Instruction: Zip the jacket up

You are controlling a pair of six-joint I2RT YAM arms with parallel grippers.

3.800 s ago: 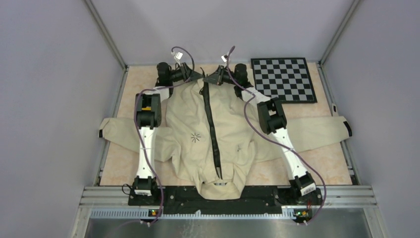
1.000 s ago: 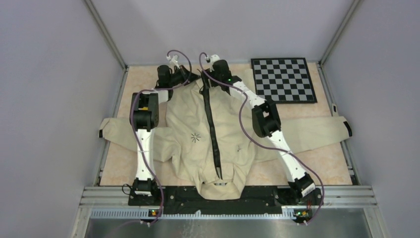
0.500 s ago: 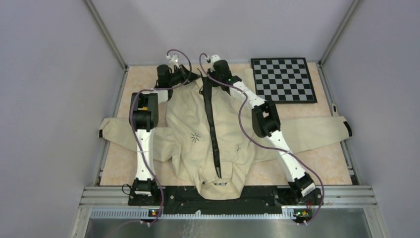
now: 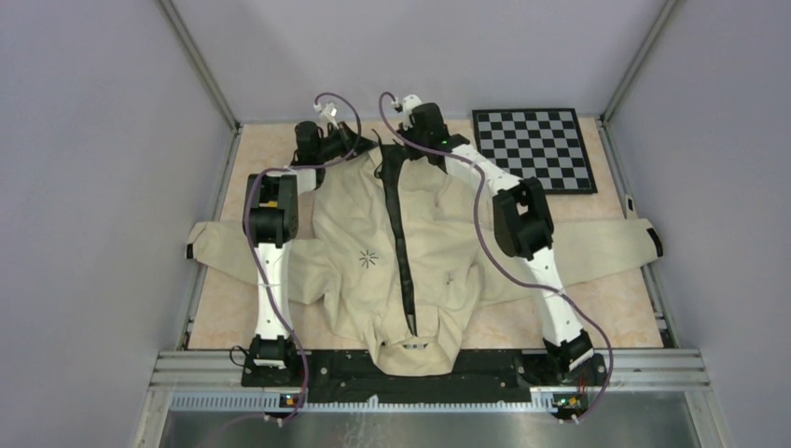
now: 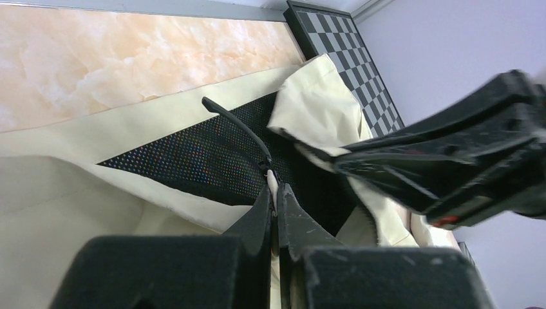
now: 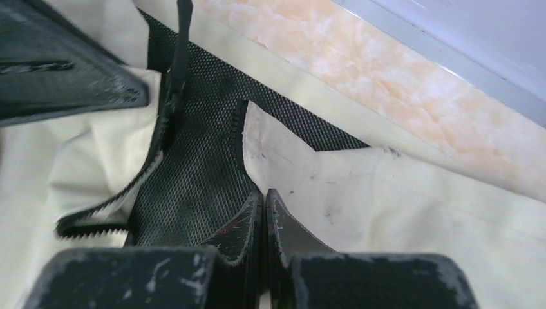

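Cream long-sleeved fabric jacket [image 4: 345,224] lay spread on the peach marble-pattern tabletop [image 4: 597,308], collar at the near edge, hem far, black front zipper [image 4: 401,243] parted at the hem. Left gripper [image 5: 275,192] was clenched on the hem edge by the zipper; right gripper [image 6: 264,196] pinched the opposite hem flap.

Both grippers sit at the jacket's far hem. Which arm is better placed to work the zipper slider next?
Left, probably: the left gripper is pinched at the zipper pull; the right gripper holds the jacket by its opposite flap.
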